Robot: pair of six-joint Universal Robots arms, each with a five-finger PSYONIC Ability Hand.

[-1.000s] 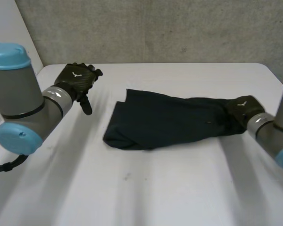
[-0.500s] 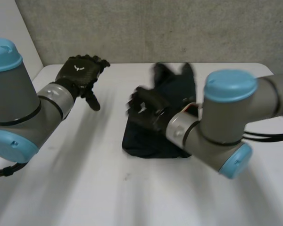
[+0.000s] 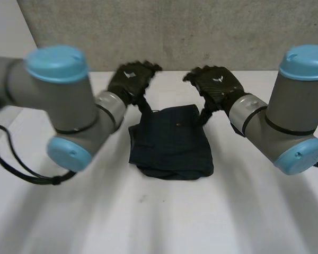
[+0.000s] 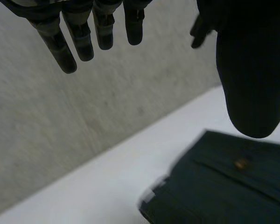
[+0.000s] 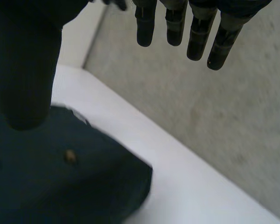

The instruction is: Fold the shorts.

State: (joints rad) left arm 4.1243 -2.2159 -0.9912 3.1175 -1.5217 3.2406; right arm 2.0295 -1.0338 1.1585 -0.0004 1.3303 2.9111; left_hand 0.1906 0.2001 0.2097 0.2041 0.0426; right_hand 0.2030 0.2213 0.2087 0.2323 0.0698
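We find the dark navy folded cloth shorts [image 3: 169, 143] on the white worktop [image 3: 148, 222]. The left hand [image 3: 130, 79] and right hand [image 3: 215, 84] hover above their far corners, equally near, fingers [image 4: 81, 39] straight, spread and empty.

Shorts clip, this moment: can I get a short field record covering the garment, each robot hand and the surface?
shorts: dark, folded into a compact block, lying flat on the white table
left robot hand: open, fingers straight, holding nothing, by the shorts' far-left corner
right robot hand: open, fingers straight, holding nothing, by the shorts' far-right corner
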